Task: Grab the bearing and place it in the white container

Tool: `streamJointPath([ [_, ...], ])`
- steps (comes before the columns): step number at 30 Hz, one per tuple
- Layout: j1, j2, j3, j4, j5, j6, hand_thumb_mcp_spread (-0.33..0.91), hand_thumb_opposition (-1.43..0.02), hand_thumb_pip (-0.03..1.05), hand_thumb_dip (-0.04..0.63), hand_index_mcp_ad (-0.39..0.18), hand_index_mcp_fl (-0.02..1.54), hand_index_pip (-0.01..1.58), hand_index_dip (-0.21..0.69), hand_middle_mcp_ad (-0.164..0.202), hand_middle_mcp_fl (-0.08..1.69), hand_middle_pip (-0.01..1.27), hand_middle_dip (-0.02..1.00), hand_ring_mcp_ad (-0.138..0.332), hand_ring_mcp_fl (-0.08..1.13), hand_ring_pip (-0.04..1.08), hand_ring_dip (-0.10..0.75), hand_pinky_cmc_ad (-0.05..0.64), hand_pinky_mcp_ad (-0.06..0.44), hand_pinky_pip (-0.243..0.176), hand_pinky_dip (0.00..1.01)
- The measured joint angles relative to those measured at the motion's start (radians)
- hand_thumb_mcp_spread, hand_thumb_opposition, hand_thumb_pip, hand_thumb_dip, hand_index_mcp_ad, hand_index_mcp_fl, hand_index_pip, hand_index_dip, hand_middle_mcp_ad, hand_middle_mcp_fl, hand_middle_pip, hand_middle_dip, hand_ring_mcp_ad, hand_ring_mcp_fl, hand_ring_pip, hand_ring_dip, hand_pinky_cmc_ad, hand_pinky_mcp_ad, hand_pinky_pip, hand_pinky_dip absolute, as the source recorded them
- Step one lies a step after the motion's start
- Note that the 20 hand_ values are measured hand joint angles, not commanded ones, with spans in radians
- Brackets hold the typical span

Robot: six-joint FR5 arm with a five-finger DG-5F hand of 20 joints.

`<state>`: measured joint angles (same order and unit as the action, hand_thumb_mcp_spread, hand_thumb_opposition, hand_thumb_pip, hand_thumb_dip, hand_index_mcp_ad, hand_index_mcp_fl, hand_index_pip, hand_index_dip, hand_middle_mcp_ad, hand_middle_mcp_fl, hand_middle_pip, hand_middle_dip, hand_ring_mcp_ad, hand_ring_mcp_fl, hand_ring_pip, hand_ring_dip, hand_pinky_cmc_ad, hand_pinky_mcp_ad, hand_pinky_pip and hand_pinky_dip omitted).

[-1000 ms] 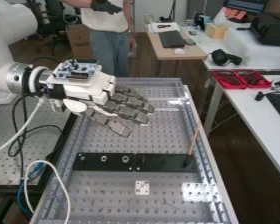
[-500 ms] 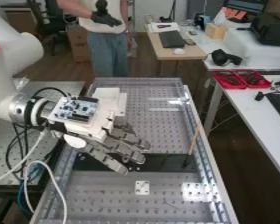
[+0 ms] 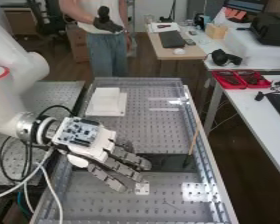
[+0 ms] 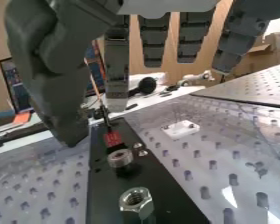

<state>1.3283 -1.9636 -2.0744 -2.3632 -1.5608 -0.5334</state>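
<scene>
Above the black plate [image 3: 167,161] in the high view, the hand [image 3: 105,145] holds its fingers [image 3: 133,159] straight and slightly fanned. A wooden stick [image 3: 193,142] tilts at one end of the plate. The white container [image 3: 107,101] sits on the perforated bench [image 3: 154,120], well apart from the fingertips.

Among the dark fingers in the wrist view, gaps show clearly, and the thumb [image 4: 61,95] hangs apart from them. The ring-shaped bearing [image 4: 120,158] is over the plate, near a metal hex nut [image 4: 136,200], untouched.
</scene>
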Motion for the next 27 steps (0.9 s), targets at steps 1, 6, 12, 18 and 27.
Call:
streamJointPath([
  [1,-0.002,-0.006,0.006,-0.003,-0.003,0.0,0.44,-0.82,0.56,0.237,-0.089,0.02,1.28,0.206,0.077,0.02,0.14,0.17,0.161,0.01,0.1,0.075,0.361,0.295,-0.058,0.19],
  [6,-0.017,-0.026,0.032,-0.028,-0.026,-0.014,0.47,-0.85,0.64,0.288,-0.103,0.02,1.3,0.239,0.075,0.02,0.14,0.17,0.161,0.01,0.1,0.075,0.361,0.295,-0.058,0.19],
  [12,-0.031,-0.046,0.051,-0.035,-0.064,-0.045,0.46,-0.88,0.64,0.326,-0.117,0.01,1.32,0.26,0.075,0.02,0.14,0.17,0.155,0.01,0.1,0.072,0.361,0.295,-0.058,0.19],
  [18,-0.039,-0.052,0.056,-0.024,-0.087,-0.059,0.46,-0.9,0.62,0.33,-0.119,0.01,1.33,0.269,0.075,0.02,0.14,0.17,0.147,0.01,0.1,0.075,0.361,0.295,-0.059,0.19],
  [27,-0.048,-0.058,0.063,-0.016,-0.11,-0.095,0.46,-0.89,0.59,0.333,-0.119,0.01,1.4,0.284,0.075,0.02,0.14,0.17,0.145,0.01,0.1,0.075,0.361,0.298,-0.042,0.19],
])
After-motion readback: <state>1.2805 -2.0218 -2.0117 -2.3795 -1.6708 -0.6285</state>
